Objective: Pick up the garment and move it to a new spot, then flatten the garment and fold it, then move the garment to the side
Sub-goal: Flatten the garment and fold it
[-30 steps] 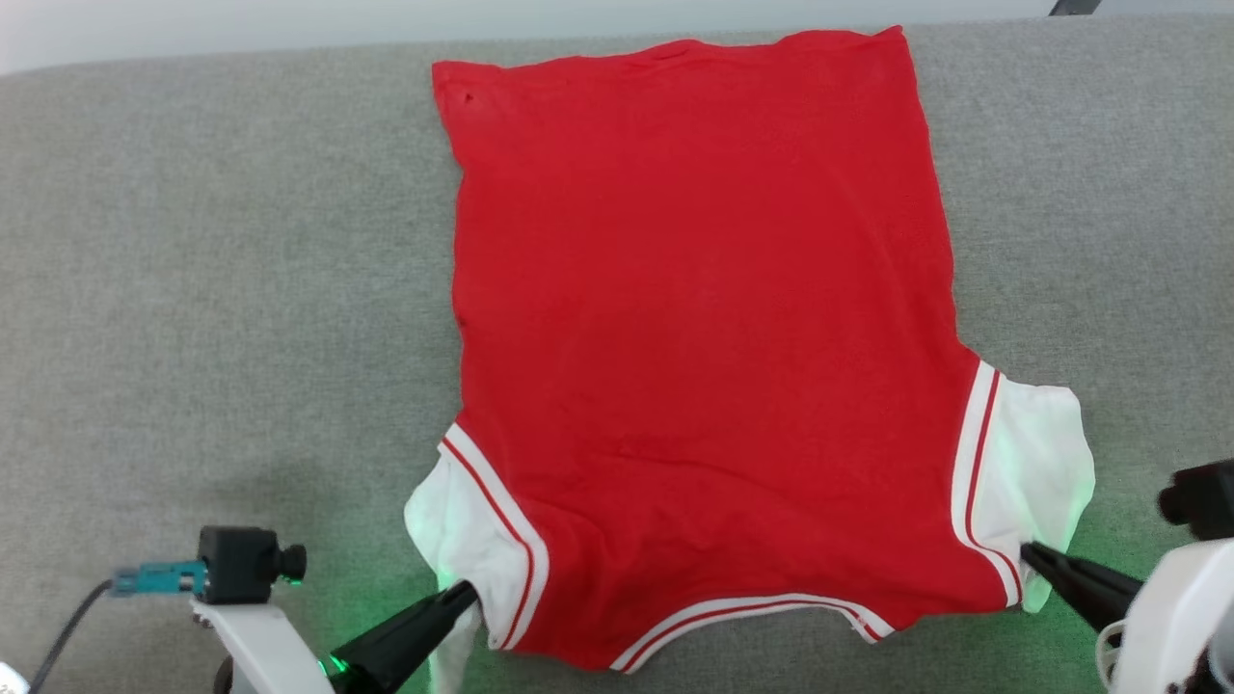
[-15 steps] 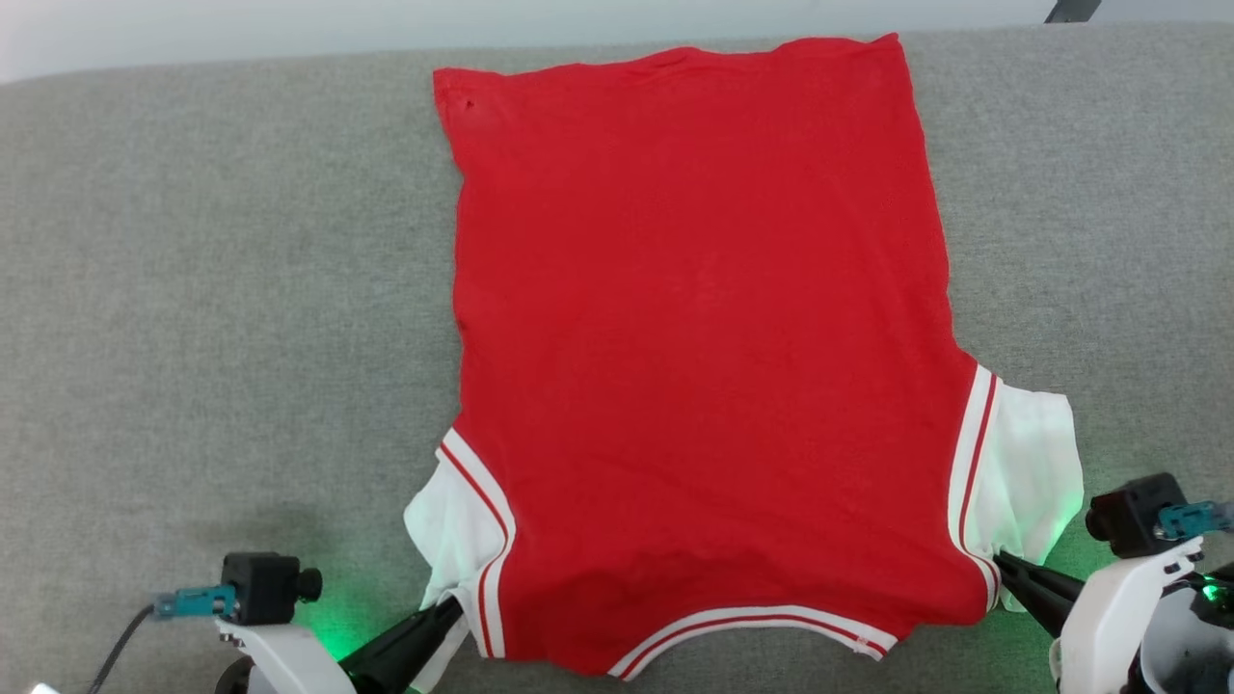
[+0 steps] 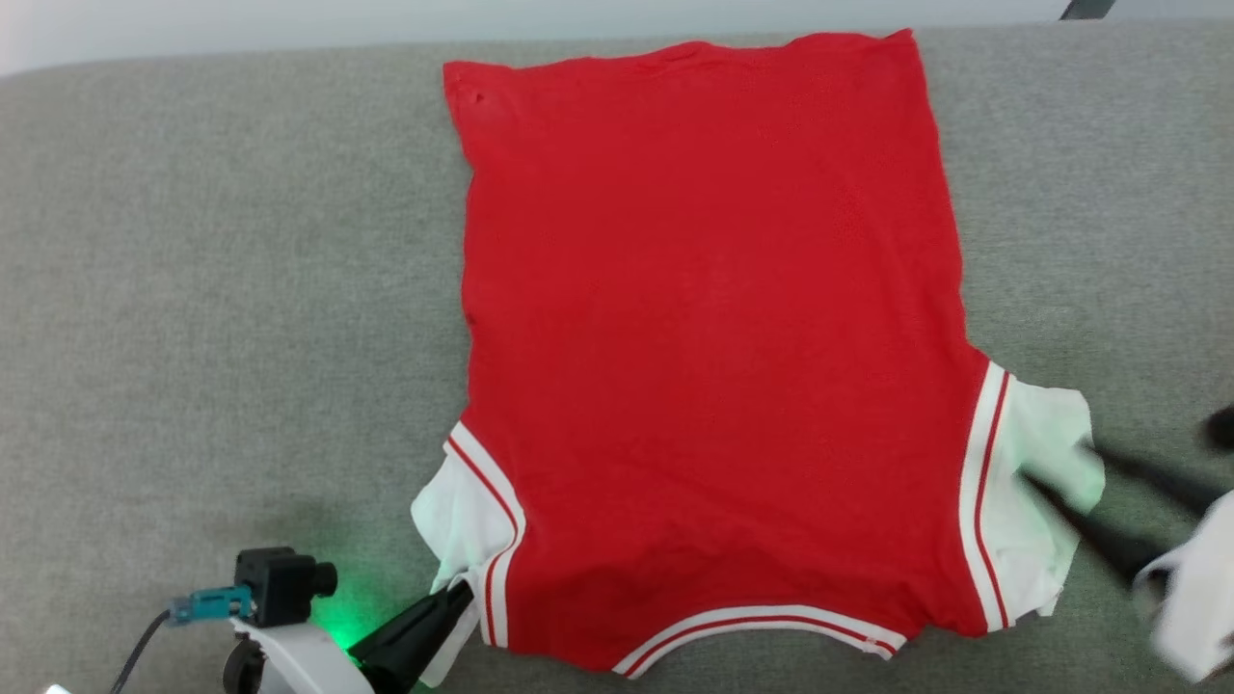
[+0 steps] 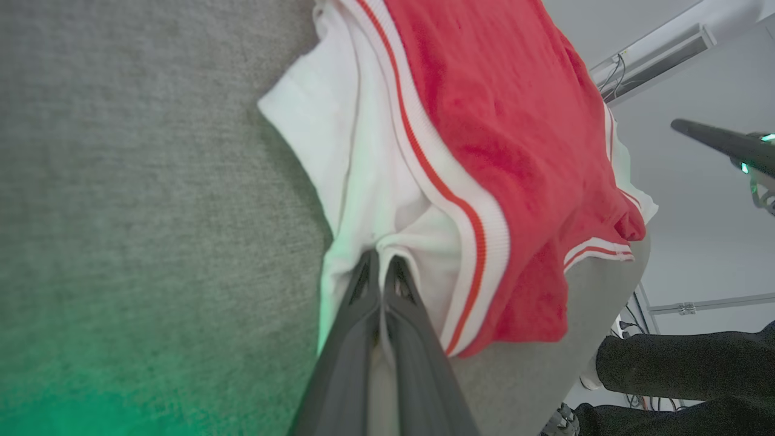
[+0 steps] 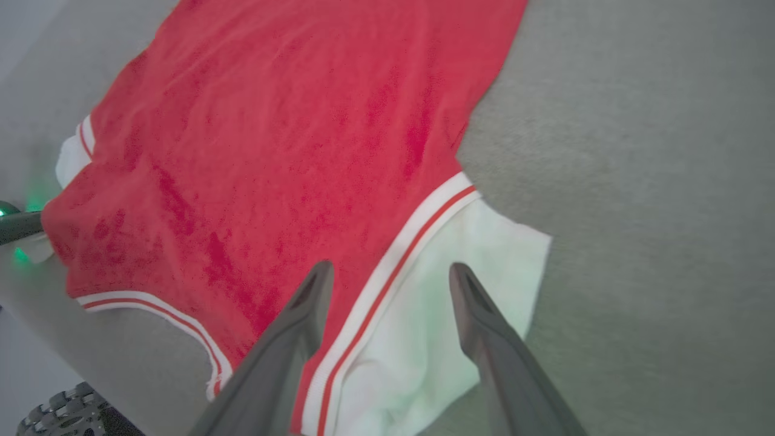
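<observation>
Robotics laboratory or test room, indoor, grey cloth-covered work surface (image 3: 193, 289), bare pale wall (image 4: 696, 242), white cable trunking (image 4: 666, 51) with loose wires (image 4: 611, 72) running along it, treaded wheel (image 5: 60, 415) below the surface edge, small cabled camera (image 3: 280, 583) on a white arm.

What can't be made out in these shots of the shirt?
Head view: the right gripper is motion-blurred; whether it touches the garment is unclear.
Every view: the garment's underside is hidden against the grey surface.
Left wrist view: a dark-clothed person is cut off by the edge.
</observation>
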Available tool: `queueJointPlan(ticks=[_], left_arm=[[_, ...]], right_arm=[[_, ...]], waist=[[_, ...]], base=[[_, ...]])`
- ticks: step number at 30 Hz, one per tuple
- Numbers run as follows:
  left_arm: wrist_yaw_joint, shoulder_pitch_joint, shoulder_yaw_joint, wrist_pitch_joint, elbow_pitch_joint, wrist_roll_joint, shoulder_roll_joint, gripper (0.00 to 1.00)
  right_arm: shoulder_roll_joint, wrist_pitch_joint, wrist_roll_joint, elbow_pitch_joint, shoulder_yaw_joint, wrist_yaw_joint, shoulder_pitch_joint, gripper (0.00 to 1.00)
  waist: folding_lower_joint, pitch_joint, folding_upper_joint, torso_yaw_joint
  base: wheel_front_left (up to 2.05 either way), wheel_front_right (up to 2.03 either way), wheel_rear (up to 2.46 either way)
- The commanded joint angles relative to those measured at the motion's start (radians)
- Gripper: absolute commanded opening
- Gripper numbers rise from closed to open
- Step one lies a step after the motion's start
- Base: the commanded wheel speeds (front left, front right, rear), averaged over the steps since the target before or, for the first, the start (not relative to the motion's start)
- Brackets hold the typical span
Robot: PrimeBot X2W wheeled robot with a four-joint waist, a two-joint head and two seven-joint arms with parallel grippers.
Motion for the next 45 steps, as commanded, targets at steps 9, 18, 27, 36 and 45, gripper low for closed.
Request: queueJointPlan(ticks=[9,18,27,36,45], left_arm=[[0.007,-0.035,0.01,0.006,-0.021,0.115,-0.056,0.0],[0.007,-0.161,-0.048,0.009,-0.032,0.134,-0.125,0.0],[0.011,-0.253,-0.137,0.011,-0.017,0.108,-0.158,0.0],[0.018,-0.305,-0.17,0.015,-0.003,0.089,-0.169,0.0],[0.021,-0.309,-0.153,0.019,0.019,0.09,-0.172,0.0]], right_arm=[[0.001,0.169,-0.014,0.006,-0.141,-0.002,-0.331,1.0],[0.119,0.206,-0.257,0.485,-0.076,-0.002,-0.884,1.0],[0.108,0.251,-0.403,0.842,-0.058,-0.002,-1.134,1.0],[0.121,0.295,-0.501,1.039,-0.126,-0.002,-1.231,1.0],[0.192,0.327,-0.547,1.123,-0.148,0.0,-1.251,0.0]], waist=[[0.0,0.093,0.0,0.082],[0.0,0.231,0.0,0.203],[0.0,0.312,0.0,0.318],[0.0,0.382,0.0,0.353],[0.0,0.396,0.0,0.335]], base=[[0.0,0.0,0.0],[0.0,0.0,0.0],[0.0,0.0,0.0],[0.0,0.0,0.0],[0.0,0.0,0.0]])
